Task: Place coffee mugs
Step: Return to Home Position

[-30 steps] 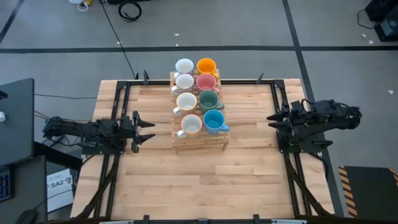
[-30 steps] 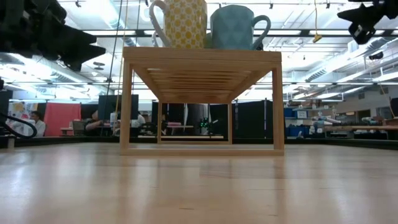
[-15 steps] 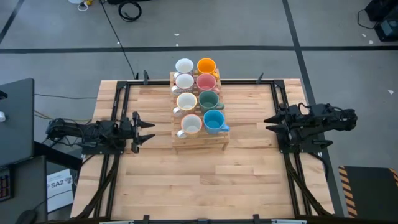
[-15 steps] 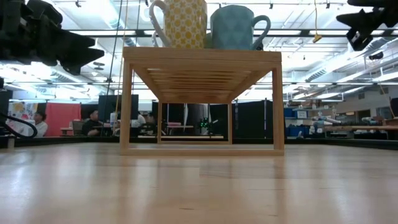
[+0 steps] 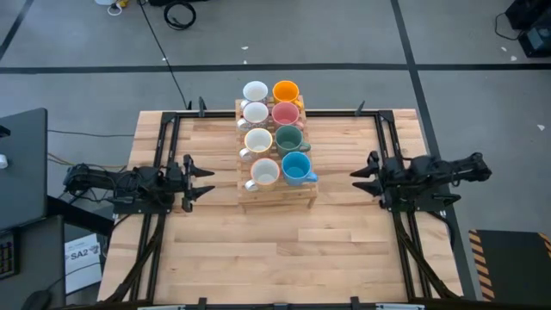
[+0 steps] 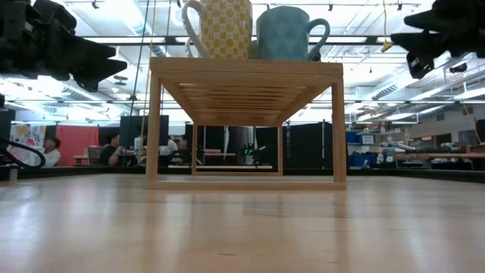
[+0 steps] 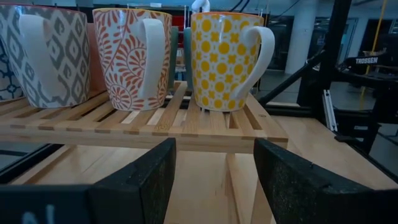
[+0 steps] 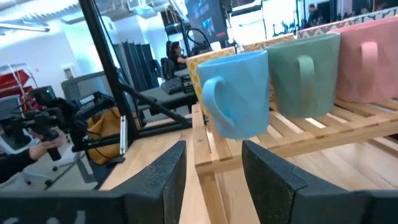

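Note:
Eight mugs stand upright on their bases in two rows on a wooden slatted rack (image 5: pixel 275 194) at the table's far middle. One row holds patterned mugs, the nearest yellow-patterned (image 7: pixel 221 59). The other row runs orange (image 5: pixel 286 91), pink (image 5: pixel 286 114), green (image 5: pixel 288 139) and blue (image 5: pixel 295 167). My left gripper (image 5: pixel 205 181) hovers open to the left of the rack, pointing at it. My right gripper (image 5: pixel 357 173) hovers open to the right of the rack, facing the blue mug (image 8: pixel 239 93). Neither touches anything.
The rack (image 6: pixel 246 121) is a raised shelf on legs with open space beneath it. Bare wooden tabletop (image 5: pixel 284 258) lies in front of it, toward the near edge. Black frame rails (image 5: pixel 164 146) run along the table's left, right and far sides. People sit in the room beyond the table.
My right gripper has moved toward the table's left, closing on the rack's blue-mug side, and has stayed open. The mugs and the rack have not moved.

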Action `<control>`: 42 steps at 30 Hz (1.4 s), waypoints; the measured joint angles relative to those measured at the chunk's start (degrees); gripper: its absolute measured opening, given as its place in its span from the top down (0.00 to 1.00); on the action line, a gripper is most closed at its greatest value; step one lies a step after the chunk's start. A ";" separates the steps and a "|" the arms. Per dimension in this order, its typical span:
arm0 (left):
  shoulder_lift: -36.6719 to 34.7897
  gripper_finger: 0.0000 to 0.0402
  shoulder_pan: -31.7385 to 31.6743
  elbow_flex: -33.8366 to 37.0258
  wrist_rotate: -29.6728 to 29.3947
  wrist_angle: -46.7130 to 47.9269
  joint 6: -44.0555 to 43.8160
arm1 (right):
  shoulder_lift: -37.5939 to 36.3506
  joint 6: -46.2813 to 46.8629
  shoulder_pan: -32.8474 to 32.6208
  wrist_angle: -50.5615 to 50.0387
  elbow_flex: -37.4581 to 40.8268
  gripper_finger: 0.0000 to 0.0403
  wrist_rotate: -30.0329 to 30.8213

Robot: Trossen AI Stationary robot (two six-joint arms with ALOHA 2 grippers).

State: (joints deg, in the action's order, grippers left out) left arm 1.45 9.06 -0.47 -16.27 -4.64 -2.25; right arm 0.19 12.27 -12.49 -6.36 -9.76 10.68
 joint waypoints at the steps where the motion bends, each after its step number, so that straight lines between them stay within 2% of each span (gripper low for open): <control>1: 0.00 0.44 0.00 0.00 0.00 0.00 0.01 | 0.00 -0.34 0.10 1.48 0.95 0.60 0.00; 11: 0.00 0.44 0.00 0.02 0.00 0.04 0.08 | 0.00 -4.96 5.30 9.52 7.87 0.60 0.22; 17: 0.00 0.44 0.00 0.04 0.00 0.07 0.45 | 0.06 -5.36 11.17 9.18 9.42 0.60 0.06; 24: 0.00 0.44 0.00 0.04 0.00 0.09 0.62 | 0.20 -9.78 15.87 9.14 9.42 0.60 -3.15; 32: 0.02 0.44 0.00 0.07 -0.56 0.15 1.45 | 0.35 -15.71 18.32 8.67 9.42 0.60 -3.28; 42: 0.04 0.44 0.02 0.09 -1.75 0.06 1.04 | 0.35 -14.42 18.69 8.70 9.41 0.60 -3.30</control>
State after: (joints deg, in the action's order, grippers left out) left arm 1.50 9.08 -0.38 -18.02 -4.58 -1.21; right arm 0.54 -2.15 6.20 2.34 -0.35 7.38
